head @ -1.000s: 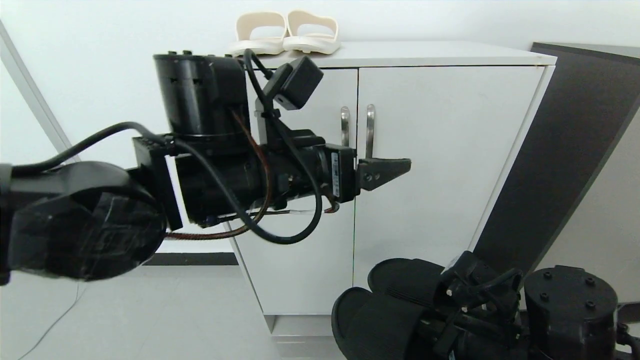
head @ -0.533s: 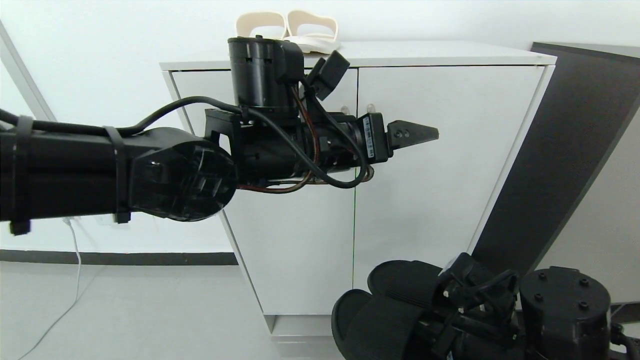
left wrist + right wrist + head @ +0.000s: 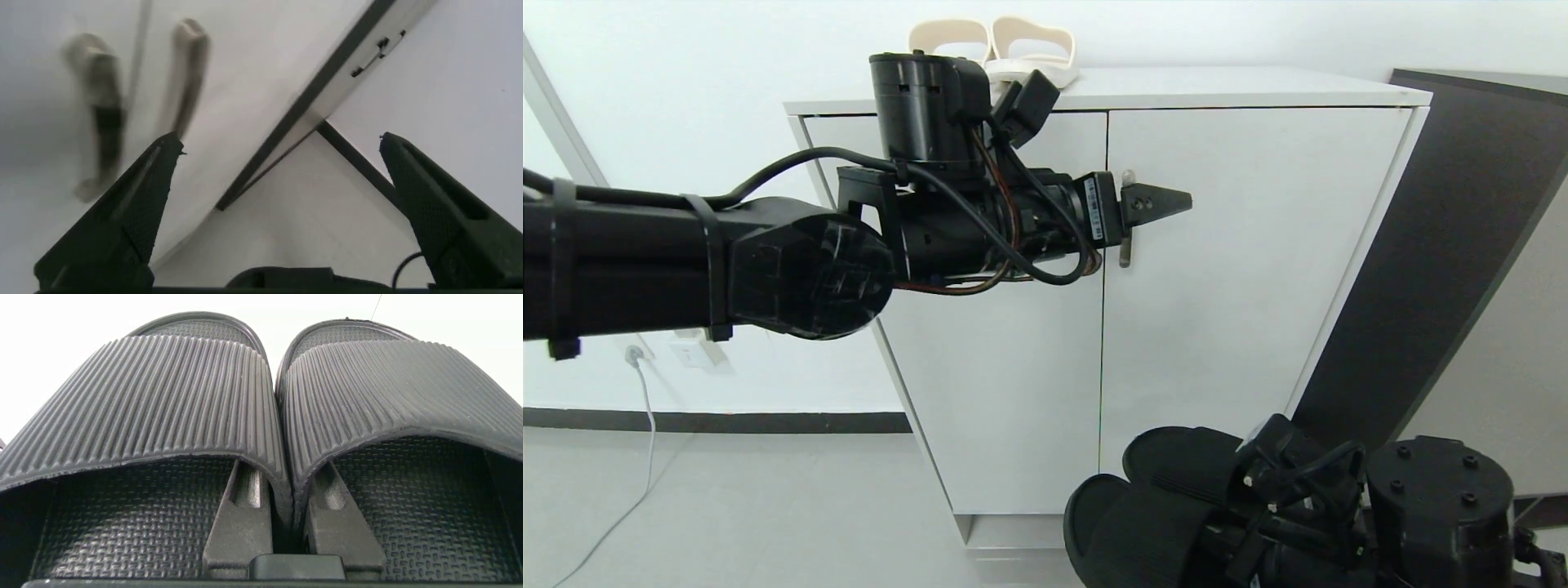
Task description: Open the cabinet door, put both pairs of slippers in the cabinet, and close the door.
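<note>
The white cabinet [image 3: 1241, 245] has both doors closed, with two metal handles [image 3: 186, 77] at the centre seam. A cream pair of slippers [image 3: 992, 51] sits on its top at the back left. My left gripper [image 3: 1158, 204] hovers just in front of the handles at their upper ends, open [image 3: 278, 212], with nothing between its fingers. Low at the cabinet's foot, my right gripper [image 3: 288, 527] is shut on the black pair of slippers [image 3: 1168, 490], pinching their inner edges together [image 3: 196, 400].
A dark panel [image 3: 1445, 245] leans along the cabinet's right side. White wall lies to the left, with a socket and a hanging cable [image 3: 637, 384]. Grey floor [image 3: 727, 506] spreads open left of the cabinet.
My left arm has risen from mid-door height to the handles' upper ends, swung right past them, then drawn back left. The right arm still holds the black slippers in place.
</note>
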Available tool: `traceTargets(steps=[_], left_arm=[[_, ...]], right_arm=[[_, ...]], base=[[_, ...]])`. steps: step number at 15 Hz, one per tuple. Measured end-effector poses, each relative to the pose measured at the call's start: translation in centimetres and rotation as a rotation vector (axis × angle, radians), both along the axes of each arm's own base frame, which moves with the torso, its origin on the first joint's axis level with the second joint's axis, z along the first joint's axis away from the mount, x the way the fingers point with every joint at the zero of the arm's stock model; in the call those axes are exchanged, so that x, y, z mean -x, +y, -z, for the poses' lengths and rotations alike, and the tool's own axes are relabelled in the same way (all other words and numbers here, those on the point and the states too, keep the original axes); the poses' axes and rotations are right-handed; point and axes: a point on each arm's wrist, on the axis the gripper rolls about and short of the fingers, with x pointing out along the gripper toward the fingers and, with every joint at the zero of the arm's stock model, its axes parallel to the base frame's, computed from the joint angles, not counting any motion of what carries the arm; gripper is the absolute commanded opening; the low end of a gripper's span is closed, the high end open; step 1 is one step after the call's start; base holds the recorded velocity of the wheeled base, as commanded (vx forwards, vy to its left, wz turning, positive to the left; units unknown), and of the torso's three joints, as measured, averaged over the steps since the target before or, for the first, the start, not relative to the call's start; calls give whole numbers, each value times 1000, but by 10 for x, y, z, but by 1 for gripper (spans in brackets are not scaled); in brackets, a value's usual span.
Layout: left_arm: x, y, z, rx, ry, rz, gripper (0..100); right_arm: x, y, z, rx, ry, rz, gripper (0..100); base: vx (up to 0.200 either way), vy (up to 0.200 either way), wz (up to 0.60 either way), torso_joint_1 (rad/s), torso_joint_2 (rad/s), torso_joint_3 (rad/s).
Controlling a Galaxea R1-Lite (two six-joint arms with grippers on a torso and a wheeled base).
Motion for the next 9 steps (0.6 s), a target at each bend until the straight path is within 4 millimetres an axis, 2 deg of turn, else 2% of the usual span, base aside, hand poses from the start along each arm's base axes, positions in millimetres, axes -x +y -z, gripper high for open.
traceTargets(steps=[4, 9], left_arm=[[-9, 6, 1, 2, -3, -27, 100], [-21, -1, 2, 10, -12, -26, 100]], right_arm=[[0, 0, 1, 2, 3, 1, 0], [-1, 1, 2, 5, 6, 1, 0]], base=[[0, 0, 0, 0, 0, 0], [0, 0, 0, 0, 0, 0]])
